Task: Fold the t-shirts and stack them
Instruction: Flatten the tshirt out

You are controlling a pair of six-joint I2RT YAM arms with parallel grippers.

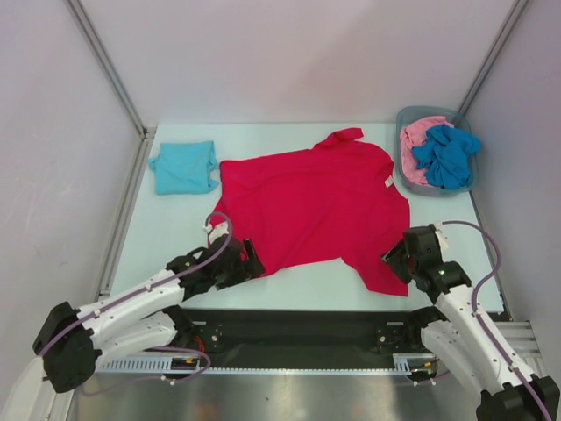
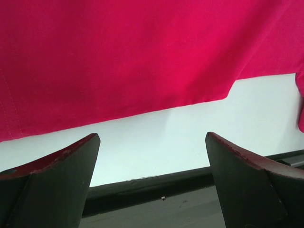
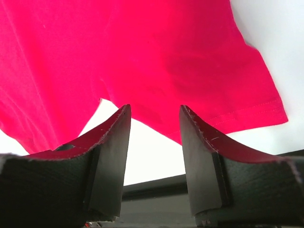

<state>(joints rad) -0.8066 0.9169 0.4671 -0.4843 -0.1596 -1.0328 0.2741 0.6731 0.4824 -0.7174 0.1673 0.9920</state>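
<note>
A bright red t-shirt (image 1: pixel 311 206) lies spread flat across the middle of the table. A light teal t-shirt (image 1: pixel 184 167) sits folded at the back left. My left gripper (image 1: pixel 250 263) rests at the red shirt's near left hem. In the left wrist view it (image 2: pixel 152 142) is wide open, with the red hem (image 2: pixel 142 71) just beyond the tips and nothing between them. My right gripper (image 1: pixel 394 260) is at the shirt's near right corner. In the right wrist view it (image 3: pixel 154 111) is open, and the red cloth (image 3: pixel 190 61) lies ahead of the fingertips, not pinched.
A grey bin (image 1: pixel 438 110) stands at the back right, holding a crumpled pink shirt (image 1: pixel 416 140) and a deeper blue shirt (image 1: pixel 449 153). The pale table (image 1: pixel 175 228) ends at a black strip (image 1: pixel 307 329) along the near edge. Metal frame posts rise at both back corners.
</note>
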